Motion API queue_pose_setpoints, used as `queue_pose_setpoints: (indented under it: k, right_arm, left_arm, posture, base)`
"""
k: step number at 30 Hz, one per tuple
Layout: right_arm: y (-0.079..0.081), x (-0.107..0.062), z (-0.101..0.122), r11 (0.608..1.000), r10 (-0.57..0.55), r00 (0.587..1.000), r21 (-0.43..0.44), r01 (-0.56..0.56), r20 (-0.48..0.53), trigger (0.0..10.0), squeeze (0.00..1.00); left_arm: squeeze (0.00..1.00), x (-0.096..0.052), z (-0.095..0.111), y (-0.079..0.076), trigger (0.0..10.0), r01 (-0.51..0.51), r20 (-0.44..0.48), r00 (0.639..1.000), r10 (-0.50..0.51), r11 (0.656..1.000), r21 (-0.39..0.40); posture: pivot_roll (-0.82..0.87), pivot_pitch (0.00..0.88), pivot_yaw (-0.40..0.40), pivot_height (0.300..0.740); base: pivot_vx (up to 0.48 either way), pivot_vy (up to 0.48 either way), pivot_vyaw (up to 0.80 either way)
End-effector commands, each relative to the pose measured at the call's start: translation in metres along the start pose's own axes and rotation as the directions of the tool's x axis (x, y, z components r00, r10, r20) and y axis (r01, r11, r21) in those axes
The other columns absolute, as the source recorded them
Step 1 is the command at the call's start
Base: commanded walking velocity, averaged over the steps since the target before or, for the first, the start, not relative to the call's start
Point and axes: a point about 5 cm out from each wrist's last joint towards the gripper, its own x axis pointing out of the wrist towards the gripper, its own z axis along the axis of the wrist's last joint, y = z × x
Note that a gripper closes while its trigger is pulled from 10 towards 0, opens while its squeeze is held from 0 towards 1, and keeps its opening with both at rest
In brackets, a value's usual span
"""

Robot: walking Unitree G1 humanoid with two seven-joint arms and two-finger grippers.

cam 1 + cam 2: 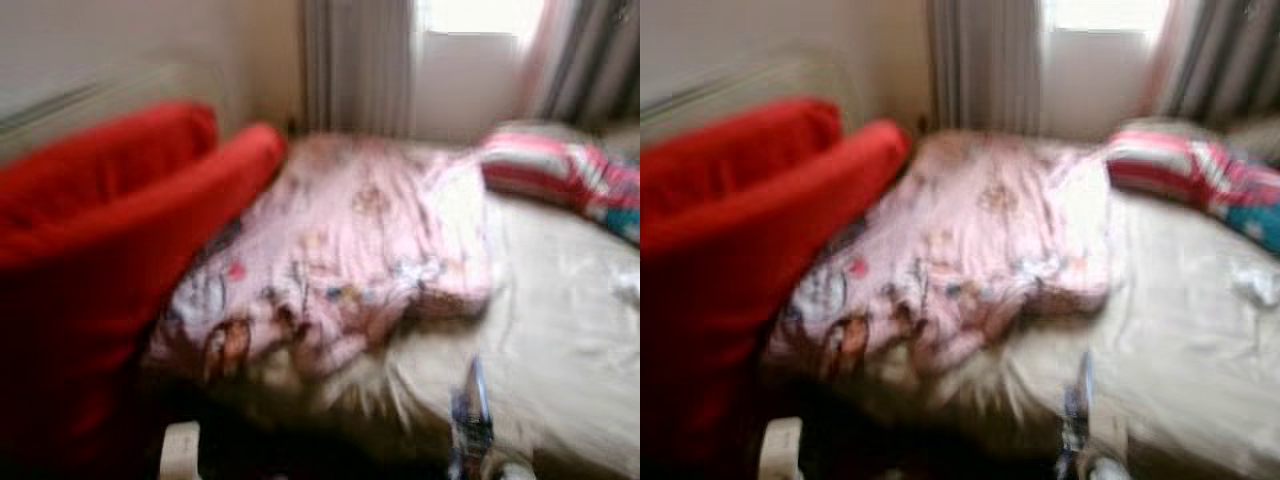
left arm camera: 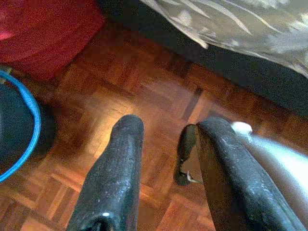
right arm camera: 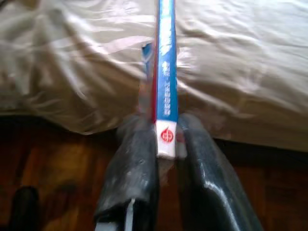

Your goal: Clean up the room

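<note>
Parquet floor beside bed; curtained window.

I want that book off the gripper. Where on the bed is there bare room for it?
Bare: cream sheet between pink patterned quilt and striped pillow. Crowded: the quilt and red cushions on the robot's left. Right gripper holds the thin blue book.

bed, pink quilt, striped pillow
</note>
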Motion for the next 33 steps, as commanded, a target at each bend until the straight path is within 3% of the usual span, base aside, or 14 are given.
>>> queue_pose_setpoints:
  k: [1,15,26,33]
  right_arm:
    - [0.001,0.003,0.016,1.0,0.004,0.999,0.001,-0.004,0.052,10.0,0.0]
    - [0.002,0.004,0.022,1.0,0.0,0.997,0.018,-0.002,0.08,10.0,0.0]
    - [0.004,0.006,0.038,0.999,0.003,0.991,0.044,-0.009,0.133,10.0,0.0]
    - [0.002,0.005,0.033,0.999,0.003,0.992,0.048,-0.009,0.127,10.0,0.0]
  left_arm:
    - [0.0,0.003,0.018,-0.001,10.0,0.011,0.052,0.999,-0.011,1.0,0.017]
    - [0.0,0.003,0.017,-0.001,10.0,0.014,0.047,0.999,-0.016,1.0,0.027]
    - [0.0,0.004,0.021,-0.006,10.0,0.021,0.061,0.998,-0.023,0.999,0.032]
    - [0.0,0.004,0.019,-0.005,10.0,0.021,0.058,0.998,-0.023,0.999,0.031]
  posture:
    - [0.02,0.0,-0.02,0.74]
    - [0.02,0.0,-0.019,0.74]
    - [0.02,0.0,-0.018,0.74]
    - [0.01,0.0,-0.017,0.74]
  base:
    - [0.0,0.0,0.0]
    - [0.0,0.0,0.0]
    - [0.0,-0.372,0.0]
    - [0.0,-0.402,0.0]
